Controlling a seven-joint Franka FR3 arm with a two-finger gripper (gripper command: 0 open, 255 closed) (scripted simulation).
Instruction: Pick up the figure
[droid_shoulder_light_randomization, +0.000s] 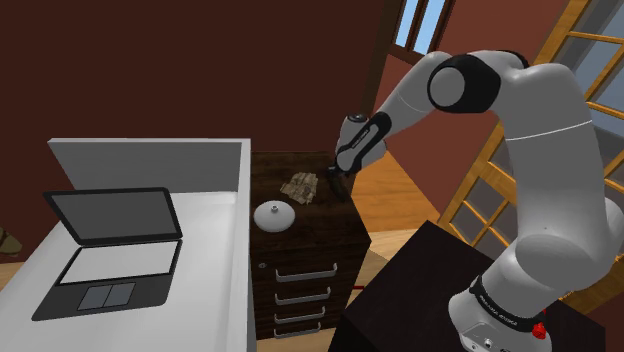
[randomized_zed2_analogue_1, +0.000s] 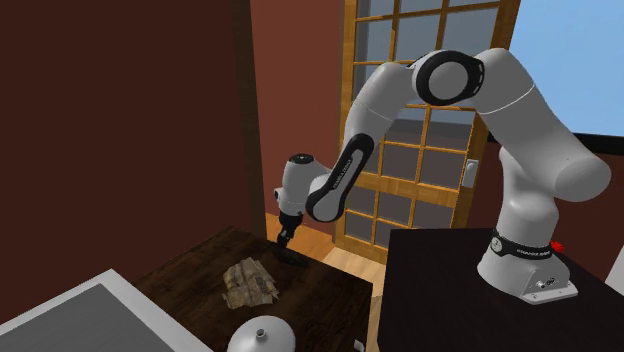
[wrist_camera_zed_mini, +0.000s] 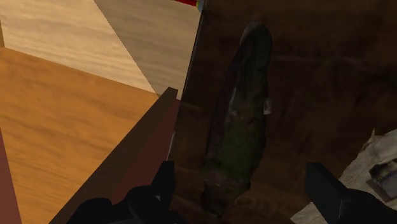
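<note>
The figure (wrist_camera_zed_mini: 238, 114) is a long, dark green-brown shape lying flat on the dark wooden cabinet top (wrist_camera_zed_mini: 318, 76), close to the cabinet's edge. My gripper (wrist_camera_zed_mini: 242, 191) hovers just above its near end, open. The fingers stand wide apart on either side of the figure and do not touch it. In the shoulder view my gripper (droid_shoulder_light_randomization: 340, 185) is low over the far right corner of the cabinet top (droid_shoulder_light_randomization: 300, 215). In the second exterior view my gripper (randomized_zed2_analogue_1: 285, 240) points down near the cabinet's far edge.
A tan crumpled object (droid_shoulder_light_randomization: 301, 186) lies on the cabinet just beside the gripper, with a white domed lid (droid_shoulder_light_randomization: 274, 215) nearer the front. An open laptop (droid_shoulder_light_randomization: 110, 250) sits on the white desk to the left. Wooden floor (wrist_camera_zed_mini: 76, 114) lies beyond the cabinet edge.
</note>
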